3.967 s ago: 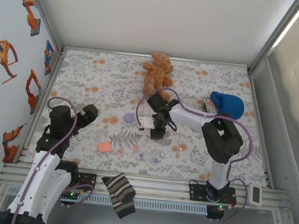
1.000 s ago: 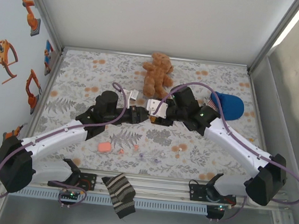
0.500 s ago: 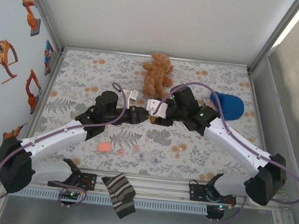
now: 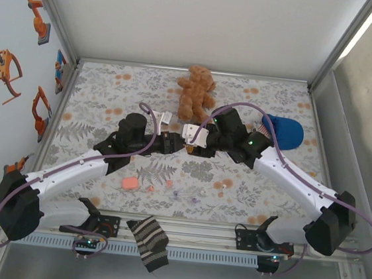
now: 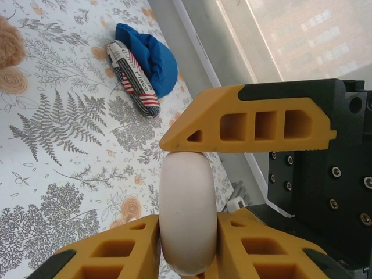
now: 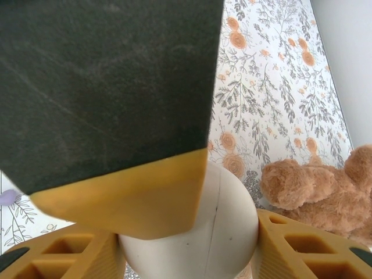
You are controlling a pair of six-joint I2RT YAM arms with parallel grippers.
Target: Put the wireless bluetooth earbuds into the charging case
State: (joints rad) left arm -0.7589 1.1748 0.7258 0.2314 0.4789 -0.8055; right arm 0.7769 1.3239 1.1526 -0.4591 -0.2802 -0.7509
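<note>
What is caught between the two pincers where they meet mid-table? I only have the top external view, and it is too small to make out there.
Observer: A white round disc. The left wrist view shows it clamped edge-on between the fingers of the left pincer.
Operator: Is the right pincer on it too?
Observer: Yes. In the right wrist view the disc's broad face sits between the fingers of the right pincer, and a thin seam runs down that face.
Operator: And the blue thing by the right wall?
Observer: It is a blue fabric item with a stars-and-stripes piece lying against it.
</note>
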